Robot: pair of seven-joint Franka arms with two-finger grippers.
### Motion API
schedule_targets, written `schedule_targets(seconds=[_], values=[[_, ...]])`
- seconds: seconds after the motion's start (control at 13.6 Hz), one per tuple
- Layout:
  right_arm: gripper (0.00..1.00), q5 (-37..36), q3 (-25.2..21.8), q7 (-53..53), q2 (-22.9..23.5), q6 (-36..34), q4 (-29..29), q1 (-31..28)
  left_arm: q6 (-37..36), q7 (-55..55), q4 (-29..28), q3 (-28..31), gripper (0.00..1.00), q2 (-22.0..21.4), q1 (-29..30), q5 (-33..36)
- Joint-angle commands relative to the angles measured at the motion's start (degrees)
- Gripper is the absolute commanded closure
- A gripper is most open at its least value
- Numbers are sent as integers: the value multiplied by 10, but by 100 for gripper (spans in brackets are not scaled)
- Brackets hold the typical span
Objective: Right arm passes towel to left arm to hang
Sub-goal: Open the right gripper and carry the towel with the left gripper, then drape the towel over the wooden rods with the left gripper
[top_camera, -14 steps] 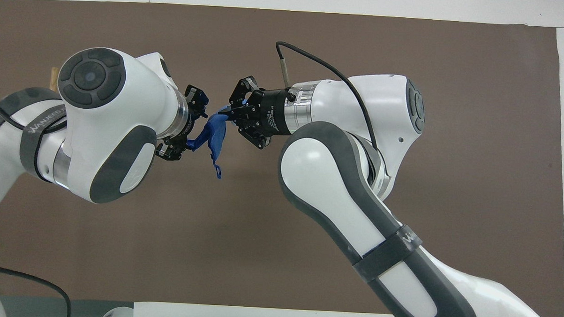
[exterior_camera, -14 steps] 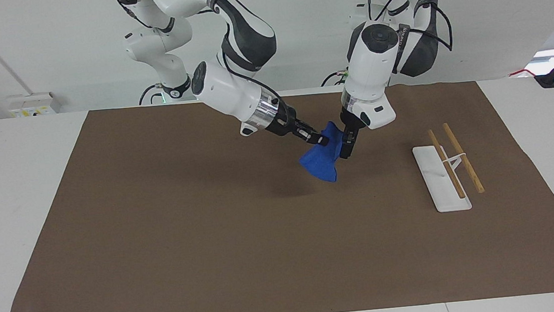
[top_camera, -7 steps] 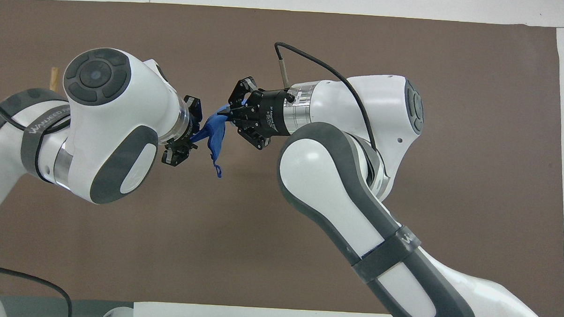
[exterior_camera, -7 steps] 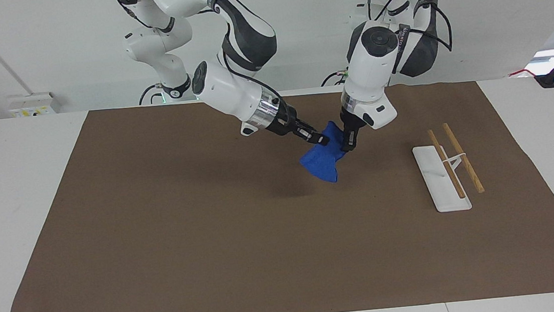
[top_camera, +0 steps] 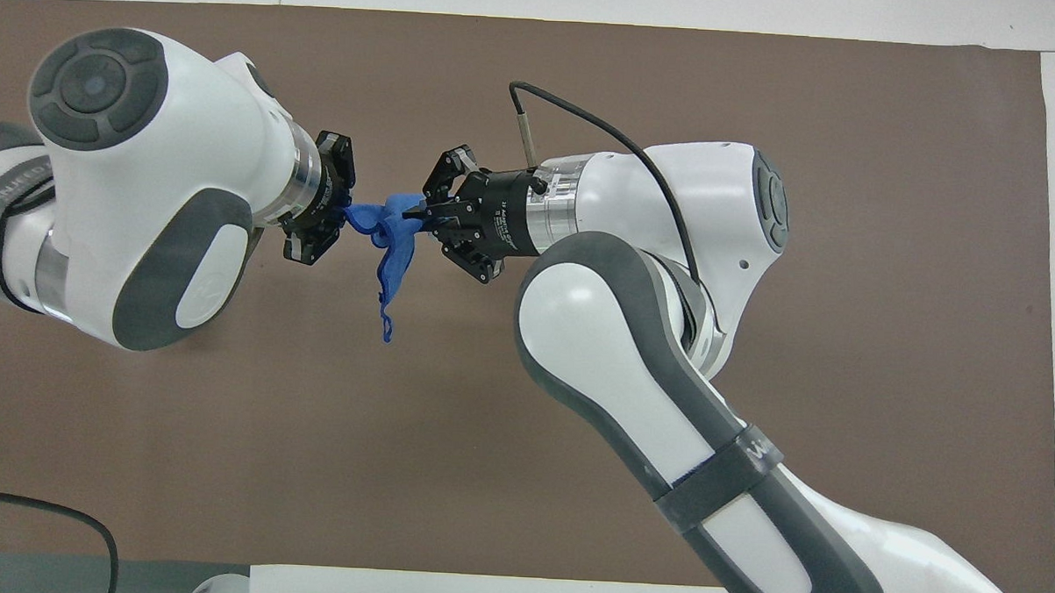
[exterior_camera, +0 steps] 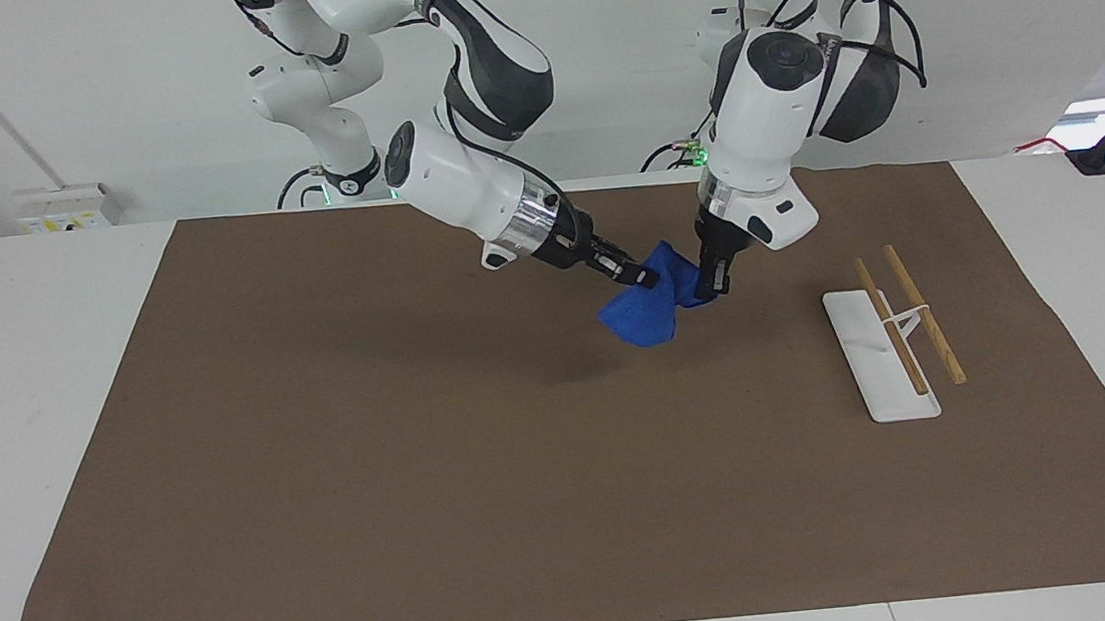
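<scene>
The bright-blue towel hangs in the air over the middle of the brown mat, held between both grippers; it also shows in the overhead view with a tail drooping down. My right gripper is shut on one upper corner of it, seen from above too. My left gripper points down and is shut on the other upper corner, which the overhead view also shows.
A white rack base with two wooden rods stands on the brown mat toward the left arm's end of the table. In the overhead view the left arm hides it.
My left gripper has closed on the towel's corner and moved very slightly toward the left arm's end. The right gripper has barely moved.
</scene>
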Motion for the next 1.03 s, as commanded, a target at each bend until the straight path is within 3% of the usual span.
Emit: schedule_targets(seconds=[0.0,0.22,0.37,0.51,0.66,0.81,0.96], values=[[0,-60,-3,-34,0,17,3,3,-22,21,35,5,100,7,1,-4],[0,-286,-3,-122,0,7,3,-28,-51,88,35,8,100,-21,2,2],[0,-368,-4,-181,-3,-20,-4,-61,-74,114,34,23,100,-25,3,48],[0,-464,-6,-262,-6,-99,0,-114,-80,143,28,24,100,-30,29,107],[0,-576,-4,-362,-23,-188,10,-171,-85,204,27,24,100,-29,69,122],[0,-612,-5,-420,-58,-274,10,-209,-84,227,17,24,100,-30,114,140],[0,-638,-9,-488,-104,-342,14,-252,-71,227,-33,24,100,-52,148,165]])
